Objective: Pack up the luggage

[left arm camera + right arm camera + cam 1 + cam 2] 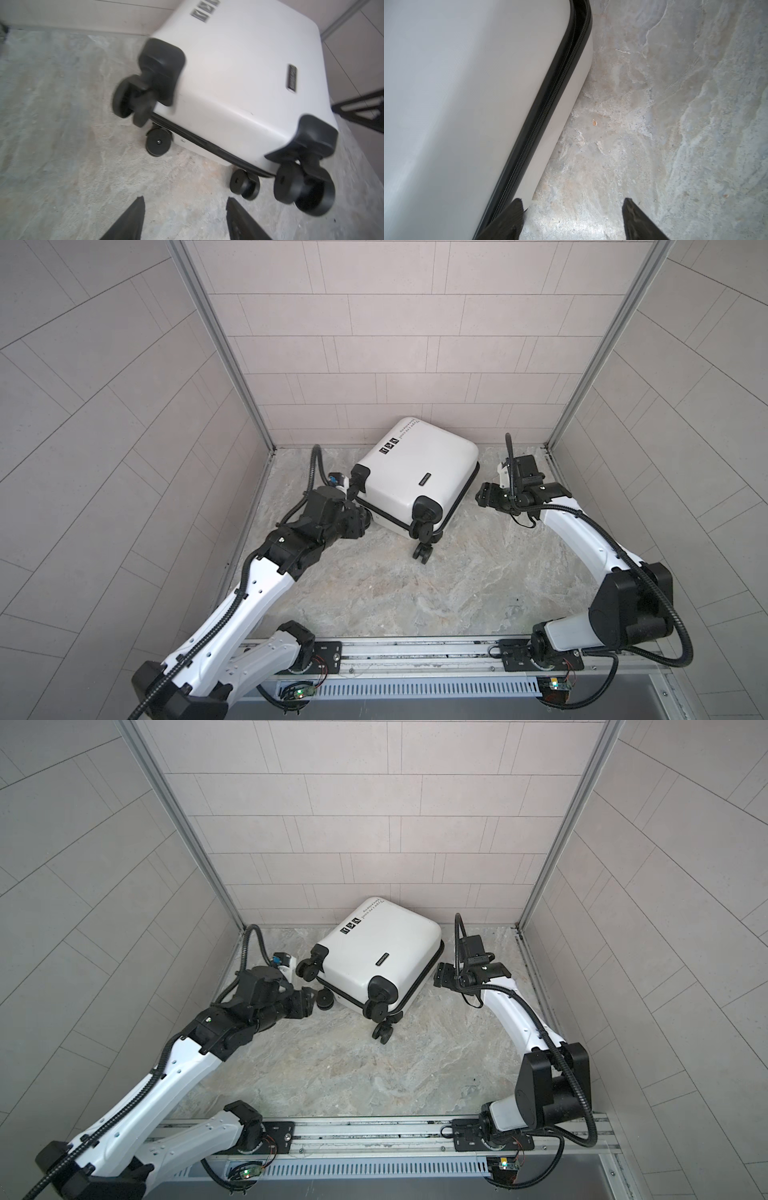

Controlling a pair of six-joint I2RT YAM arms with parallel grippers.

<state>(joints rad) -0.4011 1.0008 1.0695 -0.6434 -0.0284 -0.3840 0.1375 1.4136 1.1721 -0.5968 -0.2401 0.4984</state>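
Observation:
The luggage (415,472) (380,952) is a small white suitcase lying flat and closed near the back wall, with its black wheels (424,526) towards the front. My left gripper (311,1002) (185,198) hovers by the wheel end, open, with only bare table between its fingers. A low wheel (158,142) is just ahead of it. My right gripper (482,494) (573,199) is open at the suitcase's right side. One of its fingers (508,218) lies beside the black zipper band (550,104), and the other is over the table. The handle is out of sight.
Tiled walls with metal corner posts (224,348) enclose the marble tabletop (395,585) on three sides. The suitcase's far corner is close to the back wall. The arms' base rail (415,651) runs along the front edge.

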